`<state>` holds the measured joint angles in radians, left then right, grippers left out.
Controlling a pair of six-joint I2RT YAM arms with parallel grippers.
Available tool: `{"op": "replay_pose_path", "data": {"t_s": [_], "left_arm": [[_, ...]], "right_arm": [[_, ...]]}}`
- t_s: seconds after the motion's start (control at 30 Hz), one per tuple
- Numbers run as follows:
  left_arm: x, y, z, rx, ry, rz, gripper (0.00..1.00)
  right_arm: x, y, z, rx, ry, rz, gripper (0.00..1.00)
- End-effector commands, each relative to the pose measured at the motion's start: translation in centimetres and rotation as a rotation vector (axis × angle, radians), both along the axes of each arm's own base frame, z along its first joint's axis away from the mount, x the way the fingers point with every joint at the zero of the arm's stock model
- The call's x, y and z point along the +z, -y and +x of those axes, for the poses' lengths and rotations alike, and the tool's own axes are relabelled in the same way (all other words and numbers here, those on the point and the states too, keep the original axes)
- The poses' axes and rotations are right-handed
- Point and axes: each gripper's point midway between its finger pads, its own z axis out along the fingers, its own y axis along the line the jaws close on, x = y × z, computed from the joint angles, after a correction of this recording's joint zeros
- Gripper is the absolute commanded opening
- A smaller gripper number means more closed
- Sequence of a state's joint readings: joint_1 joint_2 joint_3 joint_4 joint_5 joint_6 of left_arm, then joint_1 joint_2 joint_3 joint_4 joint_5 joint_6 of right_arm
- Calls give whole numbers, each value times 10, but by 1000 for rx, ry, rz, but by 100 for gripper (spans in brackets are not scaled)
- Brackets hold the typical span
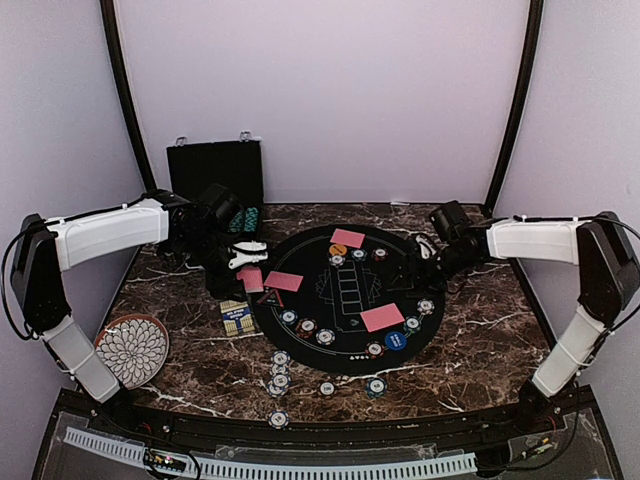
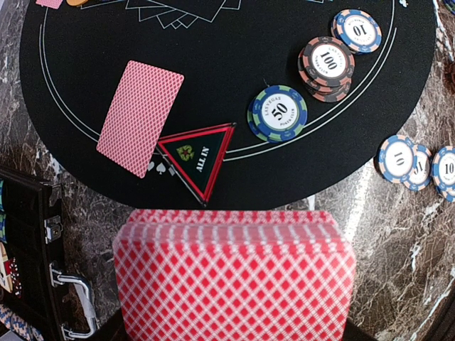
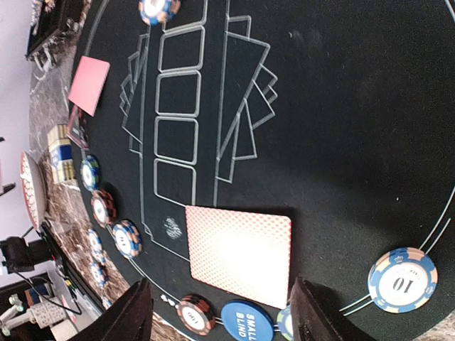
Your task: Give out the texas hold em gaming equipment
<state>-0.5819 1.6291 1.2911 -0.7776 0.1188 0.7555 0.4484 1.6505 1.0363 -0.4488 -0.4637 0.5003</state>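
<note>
My left gripper (image 1: pixel 243 258) is shut on a deck of red-backed playing cards (image 2: pixel 234 273), held just off the left rim of the round black mat (image 1: pixel 310 260); its fingers are hidden behind the deck. Ahead of the deck lie a face-down card (image 2: pixel 138 117), the red-edged triangle marker (image 2: pixel 199 153) and poker chips (image 2: pixel 277 114). Over the mat's right side my right gripper (image 3: pixel 222 284) stands open, with a face-down card (image 3: pixel 238 252) flat on the mat beyond its fingertips (image 3: pixel 135 312). A blue small-blind button (image 3: pixel 249 323) and a chip (image 3: pixel 402 279) lie beside that card.
The open black case (image 1: pixel 215 170) stands at the back left. A flower-patterned plate (image 1: pixel 133 350) sits at the front left. A card box (image 1: pixel 236 318) lies by the mat's left rim. Loose chips (image 1: pixel 279 372) dot the marble in front. An orange button (image 1: pixel 338 250) rests near the far card (image 1: pixel 347 238).
</note>
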Motion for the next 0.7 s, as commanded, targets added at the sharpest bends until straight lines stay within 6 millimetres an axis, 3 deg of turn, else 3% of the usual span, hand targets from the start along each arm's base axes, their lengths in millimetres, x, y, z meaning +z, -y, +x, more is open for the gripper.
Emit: {"op": "replay_pose_path", "data": {"t_s": [0.0,0.13,0.43,0.67], "left_arm": [[12,1,-4,-12,5,-22,0],[13,3,-3,-9,8,-31,0],[15,6,-3,-1,2,-51,0],[17,7,-3,2,3,-55,0]], "right_arm": [[37,-16,14,-22,81,102,71],[63,-65,6,40,90,285,79],[95,-180,-20,207,35,584,83],[101,-236,-25,241,-31,731,83]]}}
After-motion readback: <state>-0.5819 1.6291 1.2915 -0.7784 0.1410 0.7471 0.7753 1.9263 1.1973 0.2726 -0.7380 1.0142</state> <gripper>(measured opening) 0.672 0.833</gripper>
